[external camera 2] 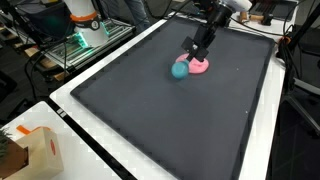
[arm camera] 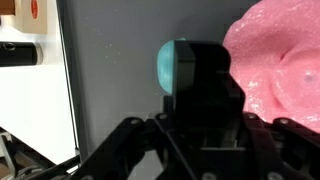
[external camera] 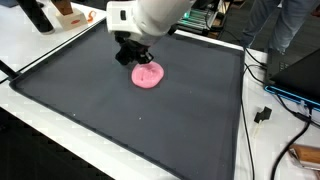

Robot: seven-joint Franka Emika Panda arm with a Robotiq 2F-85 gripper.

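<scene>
Wrist view, nearest first: gripper (arm camera: 205, 62) fills the lower centre, fingers (arm camera: 190, 90) about half open, something held btwn them. At the tips is a teal ball (arm camera: 170, 65), its right half hidden behind the fingers. The fingers are closed on the ball. To the right, a pink lump (arm camera: 275, 60), soft-looking and glossy, on the dark mat (arm camera: 110, 70). In an exterior view the gripper (external camera 2: 191, 54) points down at the mat (external camera 2: 150, 120), tips holding the ball (external camera 2: 179, 69) up above it, near the lump (external camera 2: 201, 66), toward the far end of the mat. In an exterior view from the opposite side, gripper (external camera: 135, 60) stands just beside the lump (external camera: 148, 76); ball not visible there. Mat (external camera: 120, 120) lies on a white table (external camera: 40, 40). Further out: cardboard box (external camera 2: 35, 150) at a table corner, cables (external camera: 262, 112) off the mat's edge.
</scene>
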